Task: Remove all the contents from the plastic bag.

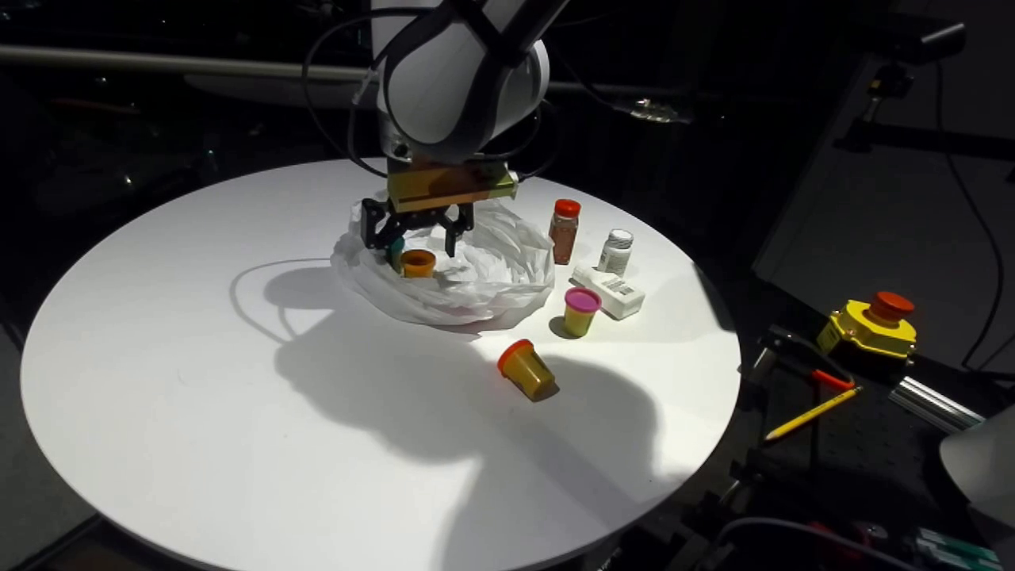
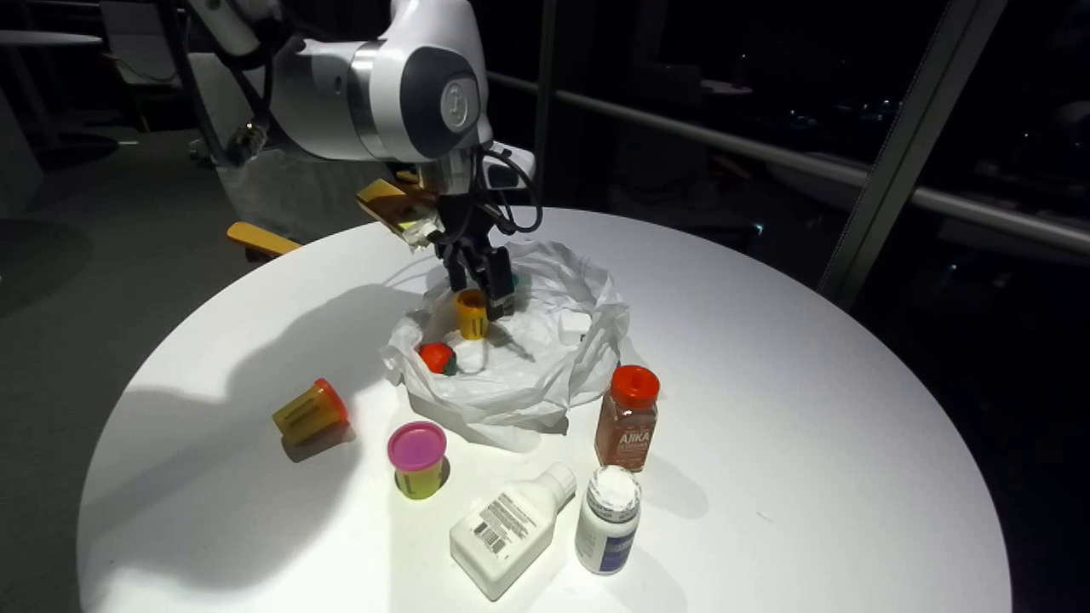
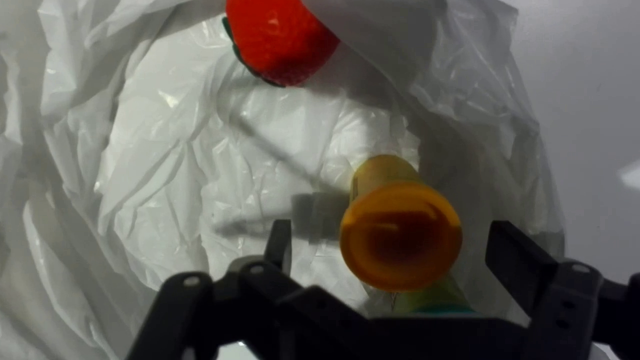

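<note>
The orange cup [image 3: 400,240] stands between the wide-spread fingers of the empty claw [image 3: 392,242].

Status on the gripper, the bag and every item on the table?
Gripper: open, empty
Plastic bag: mouth open, crumpled
Orange-topped tub: upright in bag
Teal-topped tub: in bag, tilt unclear
Red piece: in bag
White block: in bag
Red-lidded tub: on its side, closed
Pink-lidded tub: upright, closed
White bottle: on its side, capped
Red-capped jar: upright, closed
White jar: upright, closed
</note>
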Tool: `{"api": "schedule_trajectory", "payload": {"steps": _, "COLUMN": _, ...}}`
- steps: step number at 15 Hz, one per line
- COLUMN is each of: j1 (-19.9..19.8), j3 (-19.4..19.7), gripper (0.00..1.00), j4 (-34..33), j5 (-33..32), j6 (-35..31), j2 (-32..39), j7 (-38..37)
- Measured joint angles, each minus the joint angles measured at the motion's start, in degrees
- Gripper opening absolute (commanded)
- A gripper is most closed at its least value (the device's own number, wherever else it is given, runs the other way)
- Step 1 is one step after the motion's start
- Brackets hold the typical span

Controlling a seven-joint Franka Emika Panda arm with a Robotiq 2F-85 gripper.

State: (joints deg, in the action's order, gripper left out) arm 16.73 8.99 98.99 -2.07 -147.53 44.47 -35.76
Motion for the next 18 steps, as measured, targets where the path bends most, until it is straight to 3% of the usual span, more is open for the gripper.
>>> {"api": "schedule_trajectory", "payload": {"steps": 1, "j1": -0.05, "j3": 0.0, "gripper": 0.75, "j4": -0.36, "j5": 0.0, "j6": 0.11, "j2": 0.38, "j7": 0.0}}
{"api": "schedule_trajectory", "payload": {"steps": 3, "j1": -0.23, "j3": 0.0, "gripper": 0.69, "j4": -0.68, "j5": 0.0, "j6": 0.18, "j2": 0.9, "j7": 0.0}}
{"api": "schedule_trajectory", "payload": {"steps": 6, "j1": -0.66, "j3": 0.0, "gripper": 0.45, "j4": -0.75, "j5": 0.03, "j6": 0.18, "j2": 1.12, "j7": 0.0}}
{"api": "schedule_trajectory", "payload": {"steps": 9, "j1": -1.18, "j3": -0.76, "gripper": 0.27, "j4": -0.75, "j5": 0.58, "j6": 0.21, "j2": 1.11, "j7": 0.18}}
{"api": "schedule_trajectory", "payload": {"steps": 14, "j1": -1.65, "j3": -2.35, "gripper": 0.24, "j4": 1.28, "j5": 1.7, "j6": 0.63, "j2": -0.74, "j7": 0.36}}
{"api": "schedule_trajectory", "payload": {"steps": 18, "j1": 0.43, "j3": -0.78, "gripper": 0.24, "j4": 7.88, "j5": 0.22, "j6": 3.11, "j2": -8.66, "j7": -2.49}}
